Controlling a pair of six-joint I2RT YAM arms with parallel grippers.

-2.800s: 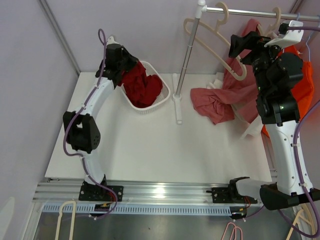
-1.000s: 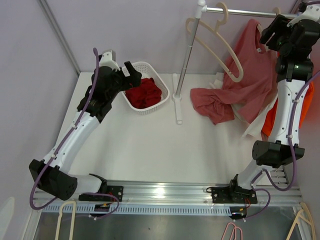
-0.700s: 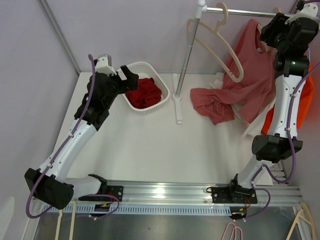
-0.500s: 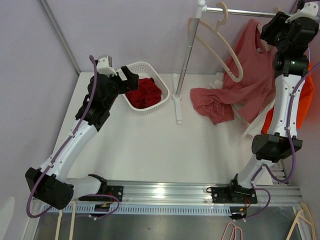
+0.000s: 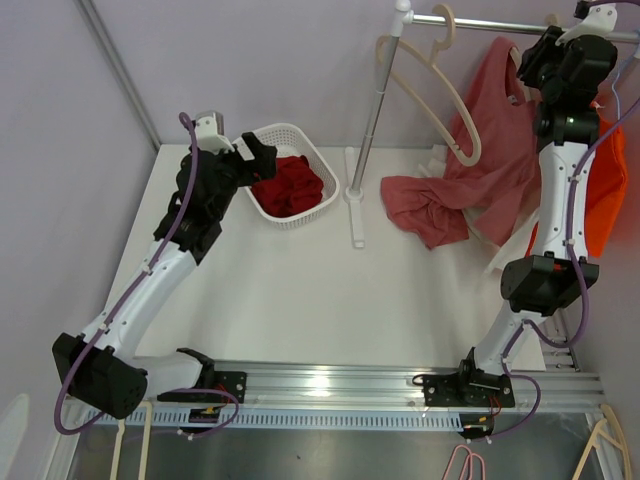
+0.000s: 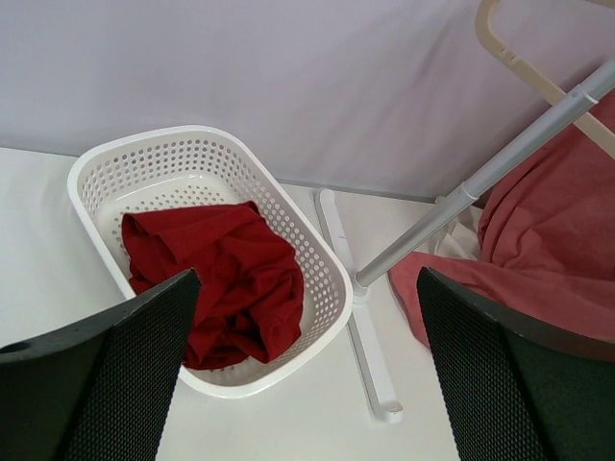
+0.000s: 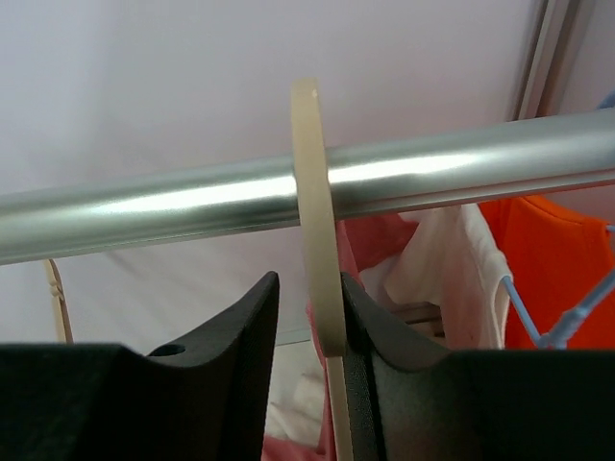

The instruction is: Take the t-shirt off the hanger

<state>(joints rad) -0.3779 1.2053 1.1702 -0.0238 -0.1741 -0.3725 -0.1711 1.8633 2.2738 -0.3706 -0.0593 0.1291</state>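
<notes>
The right gripper [image 7: 309, 288] is raised up to the metal rail [image 7: 144, 211]. Its two fingers [image 7: 235, 336] stand narrow, one on each side of the hook of the cream hanger [image 7: 312, 182], just under the place where the hook goes over the rail. One finger touches the hook; between the other finger and the hook a thin gap is visible, so the hook is not clamped.

The pink t-shirt [image 5: 500, 125] hangs on this hanger, below the fingers and not touched by them. Its lower part lies crumpled on the white table [image 5: 300, 290], near the foot of the rack.

The left gripper [image 5: 260, 156] hovers beside the white basket [image 6: 96, 163], its fingers spread wide and holding nothing. A dark red cloth [image 6: 221, 279] lies in the basket, well apart from the t-shirt.
</notes>
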